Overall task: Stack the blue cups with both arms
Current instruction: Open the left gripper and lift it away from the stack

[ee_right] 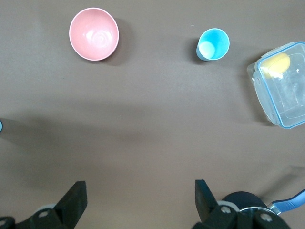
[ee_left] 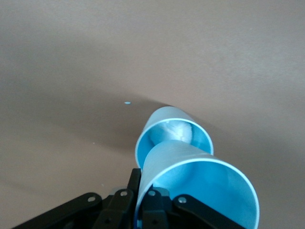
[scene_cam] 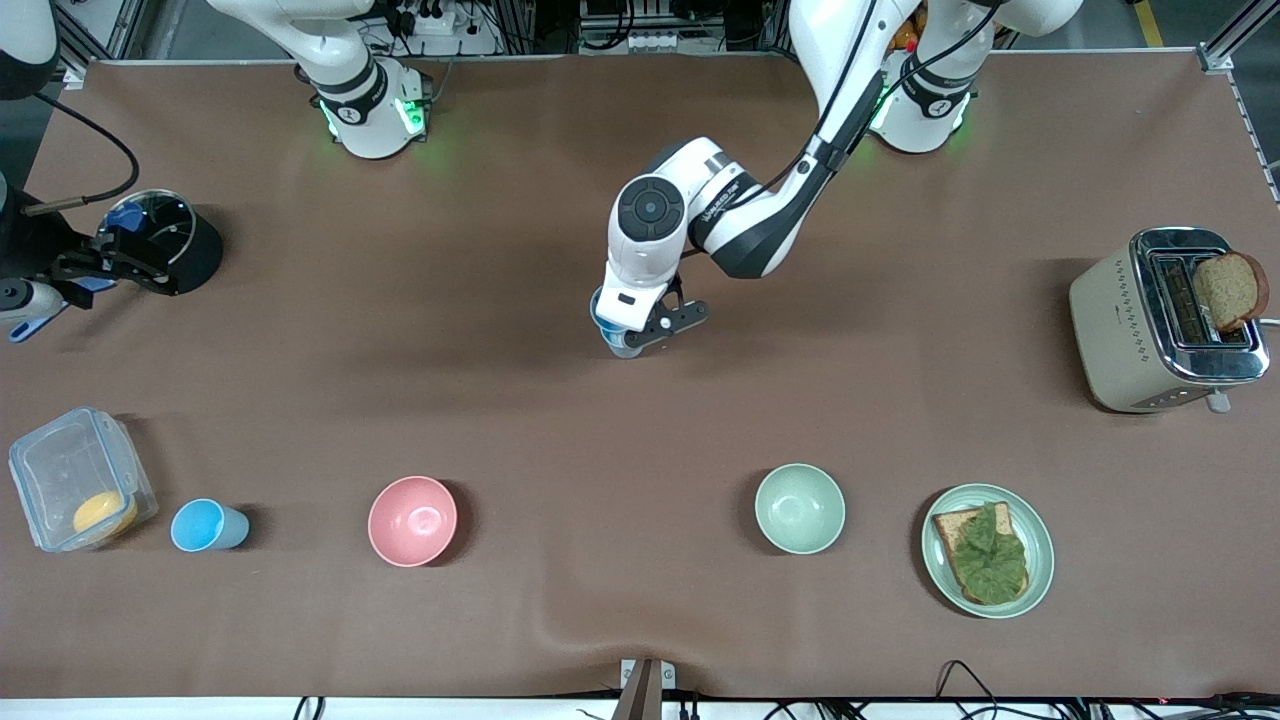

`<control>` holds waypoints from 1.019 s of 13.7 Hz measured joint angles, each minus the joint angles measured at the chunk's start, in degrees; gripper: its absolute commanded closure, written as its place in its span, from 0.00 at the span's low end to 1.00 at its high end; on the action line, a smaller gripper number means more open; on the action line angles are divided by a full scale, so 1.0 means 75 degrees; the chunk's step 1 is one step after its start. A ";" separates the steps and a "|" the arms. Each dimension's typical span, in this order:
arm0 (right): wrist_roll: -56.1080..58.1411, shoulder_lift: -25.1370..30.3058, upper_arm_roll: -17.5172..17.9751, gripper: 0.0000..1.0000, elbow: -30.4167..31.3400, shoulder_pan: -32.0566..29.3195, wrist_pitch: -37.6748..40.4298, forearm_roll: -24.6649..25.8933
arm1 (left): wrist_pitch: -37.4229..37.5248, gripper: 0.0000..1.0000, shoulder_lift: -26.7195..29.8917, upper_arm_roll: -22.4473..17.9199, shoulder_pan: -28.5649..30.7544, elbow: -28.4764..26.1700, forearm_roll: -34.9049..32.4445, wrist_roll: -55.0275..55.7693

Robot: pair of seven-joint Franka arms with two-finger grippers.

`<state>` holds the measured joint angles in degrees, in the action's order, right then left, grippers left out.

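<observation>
On table: three blue cups, two bowls.

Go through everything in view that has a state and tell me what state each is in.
left gripper: shut on held blue cup, over mid-table
second blue cup: upright beneath it
third blue cup: upright, free
right gripper: open, waiting
pink bowl: upright, empty
green bowl: upright, empty
toaster: bread sticking out

A matte brown sheet covers the wide table, rumpled slightly at its near edge. Silver aluminium frame rails and black cables border it under soft, even light.
</observation>
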<state>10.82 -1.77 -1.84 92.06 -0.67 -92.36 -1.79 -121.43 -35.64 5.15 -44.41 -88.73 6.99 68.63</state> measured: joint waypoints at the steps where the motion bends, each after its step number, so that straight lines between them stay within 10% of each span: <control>1: 0.0000 -0.0001 0.0008 0.00 0.0000 0.0002 0.0016 0.0000 | 0.0082 0.97 0.0000 -0.0014 0.0003 -0.0001 0.0000 0.0000; 7: 0.0000 -0.0011 0.0013 0.00 0.0002 0.0002 0.0091 0.0000 | 0.0143 0.93 -0.0023 -0.0037 0.0010 -0.0002 -0.0199 0.0005; 8: 0.0000 -0.0012 0.0013 0.00 0.0002 0.0002 0.0093 0.0000 | 0.0140 0.84 -0.0045 -0.0040 0.0010 -0.0001 -0.0244 0.0006; 10: 0.0000 -0.0013 0.0007 0.00 0.0002 0.0000 0.0117 0.0000 | 0.0052 0.11 -0.0128 -0.0046 0.0011 -0.0002 -0.0310 0.0011; 14: 0.0000 -0.0013 -0.0004 0.00 0.0002 0.0000 0.0157 0.0003 | -0.0154 0.00 -0.0196 -0.0046 0.0006 0.0038 -0.0552 0.0013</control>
<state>10.82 -1.87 -1.87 92.08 -0.67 -91.18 -1.76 -122.59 -37.11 4.80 -44.36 -88.45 2.85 68.73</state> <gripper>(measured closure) 0.000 0.524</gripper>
